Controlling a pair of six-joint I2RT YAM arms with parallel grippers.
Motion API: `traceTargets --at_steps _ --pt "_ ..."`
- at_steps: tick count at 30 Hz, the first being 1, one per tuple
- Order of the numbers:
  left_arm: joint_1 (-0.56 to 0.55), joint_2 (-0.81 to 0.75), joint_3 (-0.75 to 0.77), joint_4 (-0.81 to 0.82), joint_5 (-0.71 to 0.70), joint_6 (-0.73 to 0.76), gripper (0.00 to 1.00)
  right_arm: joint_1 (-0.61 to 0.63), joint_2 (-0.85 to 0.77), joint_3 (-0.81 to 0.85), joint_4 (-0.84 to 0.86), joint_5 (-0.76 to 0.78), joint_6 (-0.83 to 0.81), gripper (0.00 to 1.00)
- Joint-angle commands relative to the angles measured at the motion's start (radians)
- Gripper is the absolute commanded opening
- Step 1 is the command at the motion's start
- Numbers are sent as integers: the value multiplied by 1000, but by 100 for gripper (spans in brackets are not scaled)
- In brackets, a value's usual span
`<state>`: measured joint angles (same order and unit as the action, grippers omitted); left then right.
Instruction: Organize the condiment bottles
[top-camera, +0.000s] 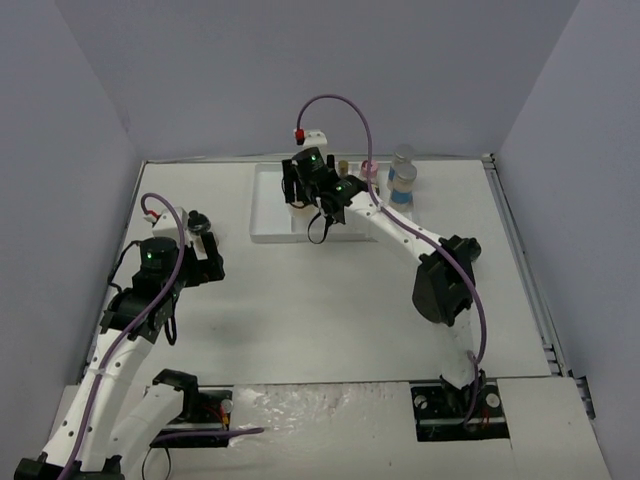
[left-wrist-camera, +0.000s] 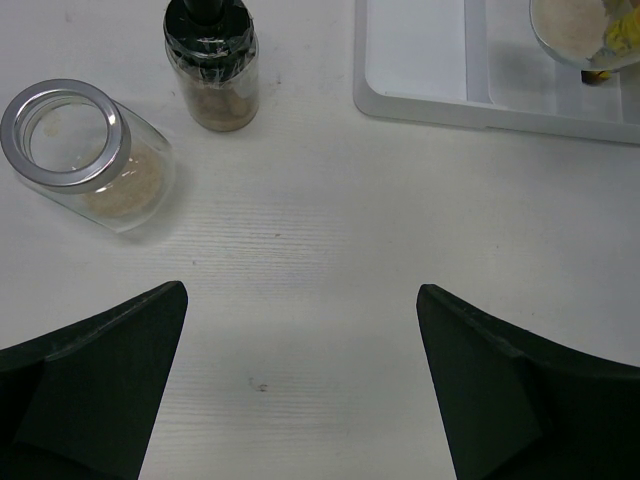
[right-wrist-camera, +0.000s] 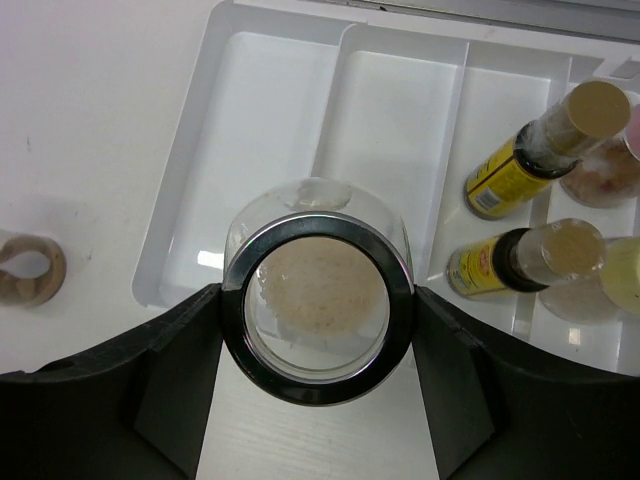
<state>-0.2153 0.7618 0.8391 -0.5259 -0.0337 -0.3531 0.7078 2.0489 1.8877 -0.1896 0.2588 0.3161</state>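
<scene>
My right gripper (right-wrist-camera: 317, 322) is shut on a clear jar of tan powder (right-wrist-camera: 317, 290) with a dark metal rim, held at the near rim of the white divided tray (right-wrist-camera: 275, 110). Two amber bottles with tan caps (right-wrist-camera: 545, 145) (right-wrist-camera: 520, 260) stand in the tray's right compartments, beside a pink-capped one (right-wrist-camera: 612, 170) and a yellow-capped one (right-wrist-camera: 622, 275). My left gripper (left-wrist-camera: 300, 330) is open and empty over bare table. Ahead of it stand another clear jar of tan powder (left-wrist-camera: 85, 150) and a black-capped bottle (left-wrist-camera: 212, 65). From above, the right gripper (top-camera: 300, 195) is at the tray (top-camera: 268, 215) and the left gripper (top-camera: 207, 258) is near the black-capped bottle (top-camera: 197, 218).
Blue-labelled clear bottles (top-camera: 402, 180) stand at the back, in the tray's right end. The black-capped bottle stands on the table left of the tray. Grey walls close in the table on three sides.
</scene>
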Motion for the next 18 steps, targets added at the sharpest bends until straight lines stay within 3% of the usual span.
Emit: traceTargets --at_steps 1,10,18 --pt "7 -6 24 53 -8 -14 97 2 86 194 70 154 -16 0" --pt "7 -9 23 52 -8 -17 97 -30 246 333 123 286 36 0" --pt "7 -2 23 53 0 -18 97 -68 305 299 277 197 -20 0"
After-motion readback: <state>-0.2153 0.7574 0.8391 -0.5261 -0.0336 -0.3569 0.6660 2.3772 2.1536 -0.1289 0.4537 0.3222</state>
